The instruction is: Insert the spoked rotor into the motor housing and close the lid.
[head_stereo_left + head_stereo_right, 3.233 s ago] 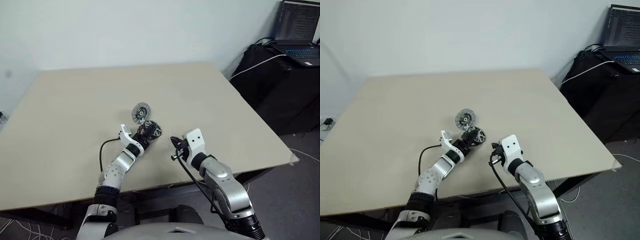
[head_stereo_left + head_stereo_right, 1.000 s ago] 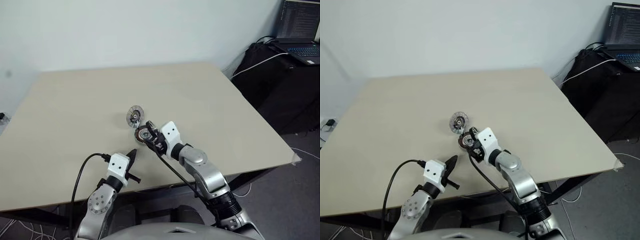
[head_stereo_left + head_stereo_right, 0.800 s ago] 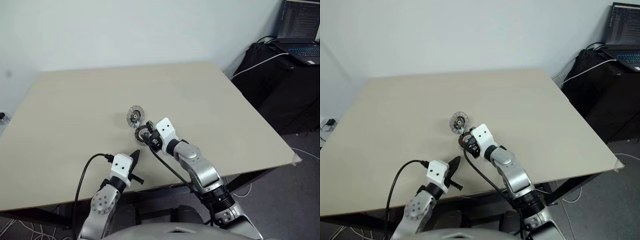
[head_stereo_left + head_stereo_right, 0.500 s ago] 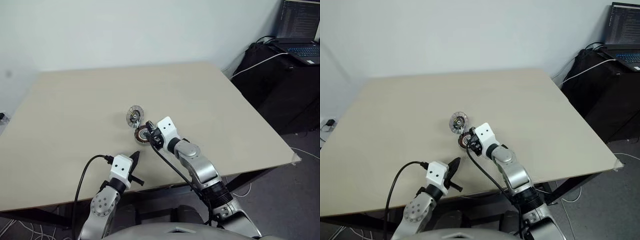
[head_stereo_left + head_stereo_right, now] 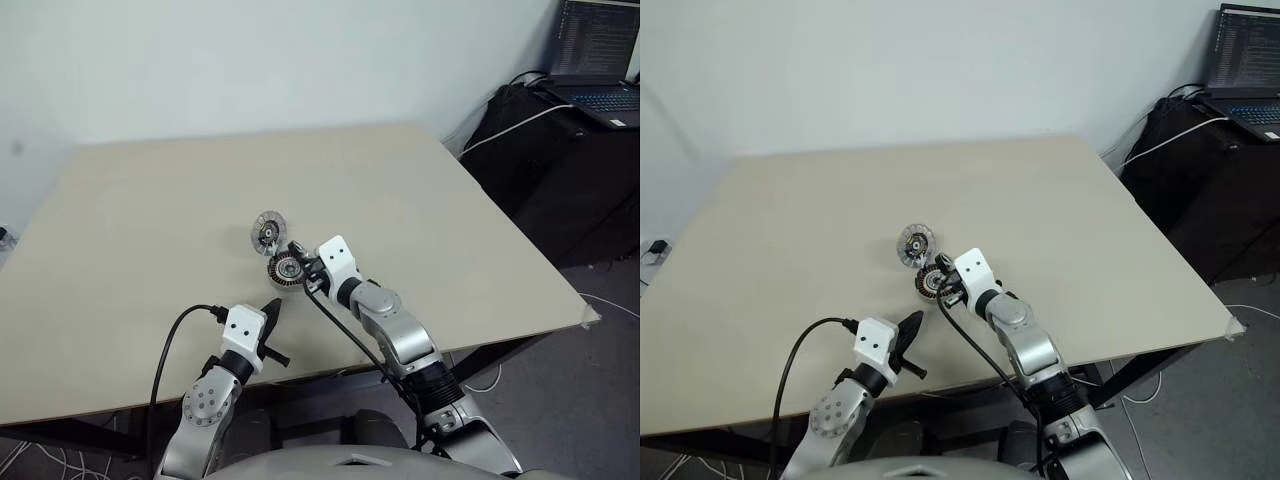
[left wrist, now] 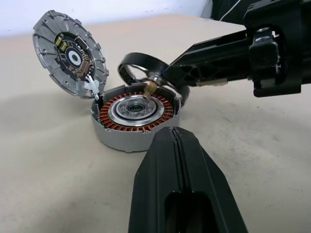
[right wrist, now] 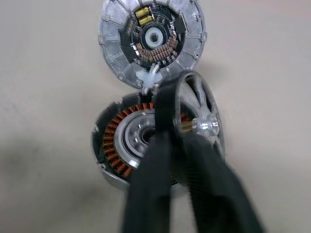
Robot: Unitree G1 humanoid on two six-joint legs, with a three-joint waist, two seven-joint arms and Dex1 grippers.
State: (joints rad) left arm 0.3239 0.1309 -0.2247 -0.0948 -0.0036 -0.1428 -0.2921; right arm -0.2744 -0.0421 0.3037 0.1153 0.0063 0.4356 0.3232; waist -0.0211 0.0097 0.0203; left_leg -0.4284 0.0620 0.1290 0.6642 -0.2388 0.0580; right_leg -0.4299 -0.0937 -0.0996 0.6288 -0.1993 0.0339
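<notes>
1. The round motor housing with copper-orange windings and a silvery centre [image 6: 135, 118] lies flat on the beige table [image 5: 150, 210]; everything else is placed from it.
2. The shiny spoked metal rotor [image 7: 197, 114] stands tilted on edge at the housing's far rim, as the left wrist view shows it, not yet seated; it looks to rest against the rim, though contact is hard to confirm.
3. The right gripper [image 7: 171, 131] reaches across the housing, angled down, fingers pinched on the rotor's rim.
4. Risk: lowered at this tilt, the rotor could jam on the rim or scrape the windings; a slip could send it rolling off.
5. The silver-grey ribbed lid with its dark centre [image 6: 70, 54] stands open just behind the housing, apparently joined by a white clip; a knock from the arm could tip it shut early.
6. The left gripper [image 6: 176, 137] hovers near the housing's front side, fingers pressed together, empty.
</notes>
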